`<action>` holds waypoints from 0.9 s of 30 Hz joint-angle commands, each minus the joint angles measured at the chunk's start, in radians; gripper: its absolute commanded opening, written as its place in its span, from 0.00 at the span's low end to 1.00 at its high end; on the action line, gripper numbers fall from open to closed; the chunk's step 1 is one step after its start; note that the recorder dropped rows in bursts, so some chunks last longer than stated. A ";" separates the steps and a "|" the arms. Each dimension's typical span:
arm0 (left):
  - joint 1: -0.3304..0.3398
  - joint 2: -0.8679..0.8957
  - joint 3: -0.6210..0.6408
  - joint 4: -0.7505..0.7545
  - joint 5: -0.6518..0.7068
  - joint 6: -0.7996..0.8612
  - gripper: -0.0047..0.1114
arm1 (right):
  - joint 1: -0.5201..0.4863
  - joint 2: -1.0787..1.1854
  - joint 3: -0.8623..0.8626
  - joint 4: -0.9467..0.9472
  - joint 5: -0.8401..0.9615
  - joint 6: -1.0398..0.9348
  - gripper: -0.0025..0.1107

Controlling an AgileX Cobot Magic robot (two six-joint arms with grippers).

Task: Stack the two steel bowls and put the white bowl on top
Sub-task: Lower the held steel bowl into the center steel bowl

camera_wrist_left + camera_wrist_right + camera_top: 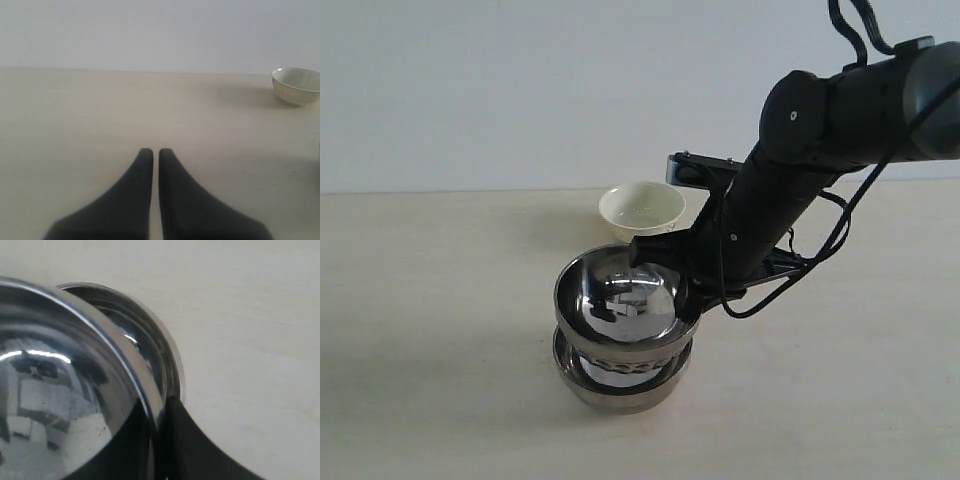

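**Half done at best: steel over steel, white not yet fetched**

Pinched at the rim by the right gripper (684, 300), with fingers drawn narrow on either side of the wall: the upper steel bowl (618, 295). Held tilted, directly over the lower steel bowl (620, 390) and seemingly dipping into it; cannot tell whether touching. Judged as the closing step of the first stack, not yet released. Left to do: settle and let go, then fetch the white bowl (642, 207), standing upright on the table (430, 320) just behind the pair, and set it on top.

Given by the exterior view alone: all three bowls at once, and no sign of the left arm. Given by the right wrist view alone: the pinch close up, with the lower rim showing offset to one side of the upper. Given by the left wrist view alone: the left gripper (151, 153), closed on nothing, well above the table, well apart from the white bowl.
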 commanded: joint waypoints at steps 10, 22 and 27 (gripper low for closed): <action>0.002 -0.004 0.003 -0.006 -0.008 -0.009 0.07 | 0.032 0.031 -0.002 -0.009 -0.028 -0.012 0.02; 0.002 -0.004 0.003 -0.006 -0.008 -0.009 0.07 | 0.032 0.032 -0.002 -0.011 -0.030 -0.043 0.47; 0.002 -0.004 0.003 -0.006 -0.008 -0.009 0.07 | 0.032 0.032 -0.002 -0.011 -0.033 -0.067 0.35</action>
